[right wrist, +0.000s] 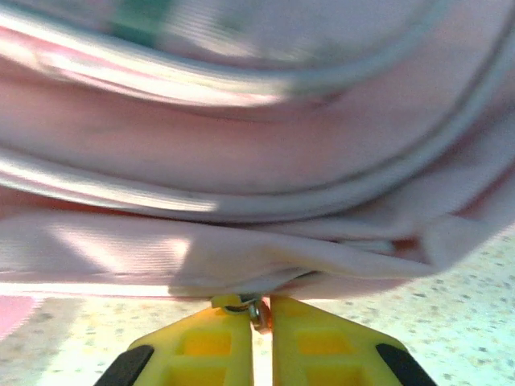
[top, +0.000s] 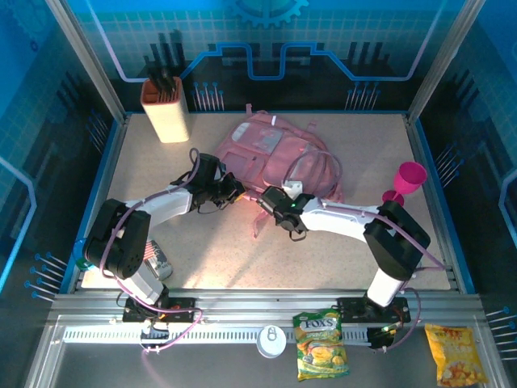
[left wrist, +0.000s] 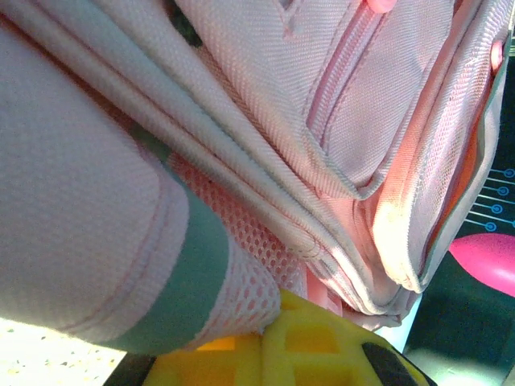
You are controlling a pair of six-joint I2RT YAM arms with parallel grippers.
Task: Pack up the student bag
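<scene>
Yellow fingers (right wrist: 201,346) of the right pincer (right wrist: 257,307) sit almost together, pinching a small metal ring (right wrist: 255,310) at the lower seam of the student bag (top: 275,153). The ring looks like a zip pull, though it is too small to be sure. The bag lies flat on the speckled table (top: 210,250), toward the far middle, with a strap end trailing from the near side. Both arms meet at its near edge.

At the bag's near left corner is the left pincer (top: 233,191), closed, with a padded mesh-lined strap (left wrist: 241,265) pressed against its yellow body. Whether any cloth is actually caught between its fingers I cannot tell.

I judge the bag to be light and thoroughly limp. Its woven cloth folds into ridges and should sag, bunch and slide over the table instead of lifting as one piece. A zip pull is a tiny, smooth hold that could easily slip out of the fingers. The piped seams, the strap roots and the thick padded strap offer firmer purchase. Pinning the cloth on one side while drawing the zip with the other seems the sensible way to get it open.
</scene>
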